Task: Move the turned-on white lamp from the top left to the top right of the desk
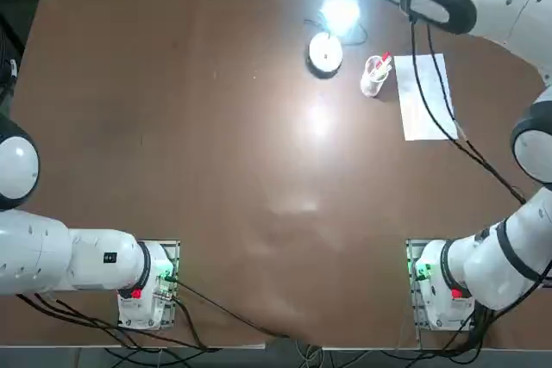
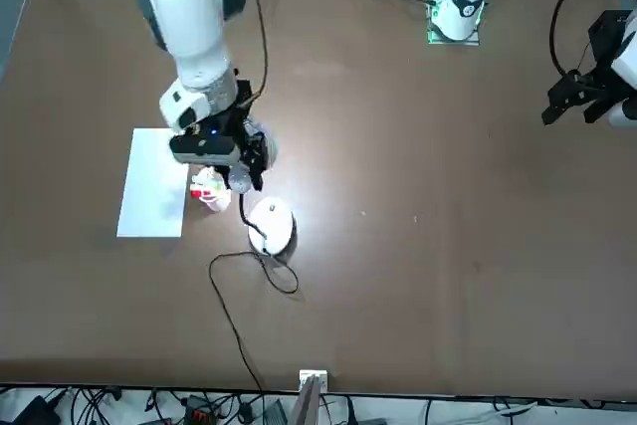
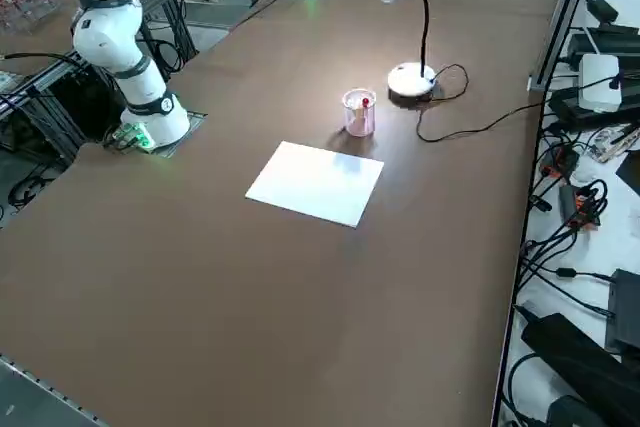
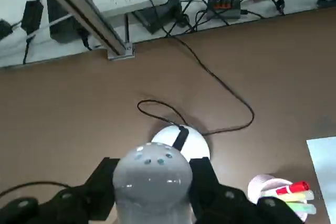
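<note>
I have the right gripper (image 4: pixel 153 174) at the far side of the desk (image 1: pixel 216 152), its fingers clamped on the head (image 4: pixel 152 163) of the white lamp, one on each side; the lamp (image 1: pixel 325 53) is lit, its neck rising from the round base (image 3: pixel 411 80), and I cannot tell whether that base touches the desktop. A small cup (image 3: pixel 359 112) stands just to the right of the lamp, between it and the white sheet of paper (image 3: pixel 315 184); in it I see markers, a red one (image 4: pixel 292 188), a yellow one (image 4: pixel 295 196) and a green one (image 4: pixel 302 208), all leaning the same way; any lettering on them is too small for me to read. The black cord (image 4: pixel 226 86) makes a loop beside the base, then runs over the far edge of the desk to the equipment there; a metal post (image 4: pixel 86 11) meets that edge near the lamp. I see wide bare desktop to the left of the lamp and on the near side; to the right, past the cup, the paper lies flat with open brown desktop beyond it.
</note>
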`<state>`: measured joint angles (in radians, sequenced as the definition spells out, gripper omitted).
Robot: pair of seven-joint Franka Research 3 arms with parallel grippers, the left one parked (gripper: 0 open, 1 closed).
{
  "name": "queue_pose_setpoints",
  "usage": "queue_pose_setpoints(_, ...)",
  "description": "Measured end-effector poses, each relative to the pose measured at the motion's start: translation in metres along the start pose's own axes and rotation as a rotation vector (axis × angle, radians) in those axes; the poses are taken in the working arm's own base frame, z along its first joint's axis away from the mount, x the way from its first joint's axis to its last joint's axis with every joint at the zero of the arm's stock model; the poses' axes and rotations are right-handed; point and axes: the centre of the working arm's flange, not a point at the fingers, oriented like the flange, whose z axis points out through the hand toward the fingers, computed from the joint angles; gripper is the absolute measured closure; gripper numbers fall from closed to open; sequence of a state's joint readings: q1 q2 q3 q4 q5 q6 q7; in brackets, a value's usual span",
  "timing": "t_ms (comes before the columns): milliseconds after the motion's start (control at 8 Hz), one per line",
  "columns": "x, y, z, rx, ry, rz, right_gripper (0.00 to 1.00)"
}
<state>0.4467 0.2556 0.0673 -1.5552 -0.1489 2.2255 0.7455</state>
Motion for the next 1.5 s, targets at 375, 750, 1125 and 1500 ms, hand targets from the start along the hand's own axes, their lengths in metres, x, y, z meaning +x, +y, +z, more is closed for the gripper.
queue_pose_setpoints(375,0.074,0.080,-0.035,-0.016,0.084,0.203,0.28)
queue_pose_setpoints(750,0.126,0.206,-0.048,-0.126,0.112,0.384,0.28)
queue_pose_setpoints(1125,0.153,0.346,-0.060,-0.252,0.112,0.472,0.28)
queue_pose_setpoints(1500,0.143,0.463,-0.037,-0.358,-0.009,0.477,0.28)
